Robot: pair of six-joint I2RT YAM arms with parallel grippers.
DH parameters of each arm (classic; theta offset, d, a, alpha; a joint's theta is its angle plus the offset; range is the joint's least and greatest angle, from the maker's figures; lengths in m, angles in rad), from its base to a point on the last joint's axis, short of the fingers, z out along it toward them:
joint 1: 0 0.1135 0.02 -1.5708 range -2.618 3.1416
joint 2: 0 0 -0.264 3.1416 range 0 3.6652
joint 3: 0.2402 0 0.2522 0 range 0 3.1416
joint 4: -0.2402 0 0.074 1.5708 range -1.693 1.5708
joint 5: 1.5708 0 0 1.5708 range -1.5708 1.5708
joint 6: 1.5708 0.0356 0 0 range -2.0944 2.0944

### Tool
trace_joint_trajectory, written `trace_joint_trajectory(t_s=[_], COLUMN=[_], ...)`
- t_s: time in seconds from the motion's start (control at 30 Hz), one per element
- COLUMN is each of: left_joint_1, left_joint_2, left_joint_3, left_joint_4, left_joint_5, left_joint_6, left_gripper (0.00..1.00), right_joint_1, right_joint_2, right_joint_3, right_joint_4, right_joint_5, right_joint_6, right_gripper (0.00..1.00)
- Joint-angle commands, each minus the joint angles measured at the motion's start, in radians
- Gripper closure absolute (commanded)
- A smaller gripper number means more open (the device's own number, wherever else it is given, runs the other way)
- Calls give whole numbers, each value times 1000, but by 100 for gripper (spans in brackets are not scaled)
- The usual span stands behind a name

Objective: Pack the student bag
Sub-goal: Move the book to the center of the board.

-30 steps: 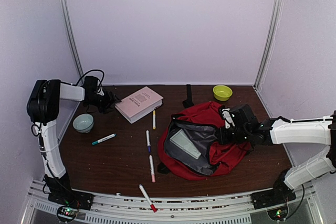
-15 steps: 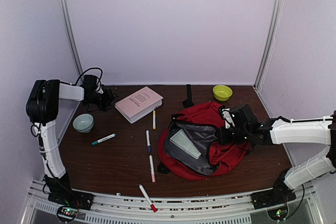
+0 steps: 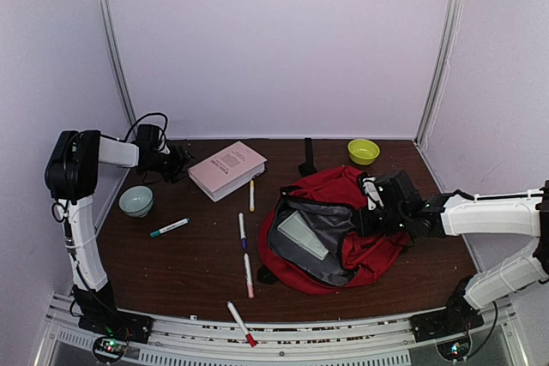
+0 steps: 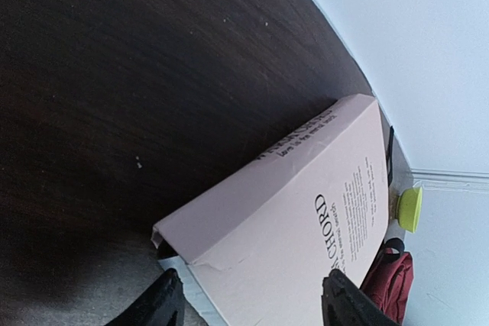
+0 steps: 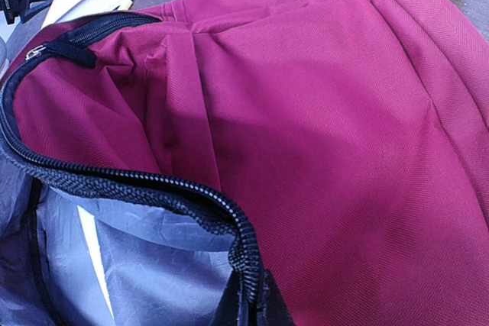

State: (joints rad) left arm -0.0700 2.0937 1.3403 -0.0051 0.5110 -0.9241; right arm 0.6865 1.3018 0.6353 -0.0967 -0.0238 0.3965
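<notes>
The student bag lies open at centre right of the overhead frame, on the table. The right gripper is clenched on its zipper rim. At upper left, the left gripper stands spread around one corner of the paperback book.

Top external: high above the near edge, facing down toward the far wall; whole table in view.
Left wrist: very near, low over the far-left corner, facing right along the book.
Right wrist: close above the student bag, facing left and far.
Shared by all three: book, student bag, green bowl.
</notes>
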Motion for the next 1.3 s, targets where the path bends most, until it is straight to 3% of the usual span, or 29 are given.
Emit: trace_joint_trajectory(t_s=[0.0,0.5,0.67,0.9,1.13,1.27], left_joint_1=[6,-4,-5,-12,-20,-25], left_joint_2=[16,67,75,81,66,-11], left_joint_3=[-11,-1,-11,0,-14,-97], left_joint_4=[34,143,188,210,214,211], left_joint_5=[0,39,49,65,78,75], left_joint_6=[-20,-98,-128,-122,-107,-89], left_gripper=[36,45,64,99,100,100], right_joint_1=[-7,-7,-7,-7,-7,-7], right_joint_2=[8,7,7,6,5,5], right_joint_3=[22,20,20,20,20,20], right_joint_4=[4,6,6,5,5,6], right_joint_5=[-5,-5,-5,-5,-5,-5], right_joint_6=[1,1,1,1,1,1], right_gripper=[100,100,100,100,100,100])
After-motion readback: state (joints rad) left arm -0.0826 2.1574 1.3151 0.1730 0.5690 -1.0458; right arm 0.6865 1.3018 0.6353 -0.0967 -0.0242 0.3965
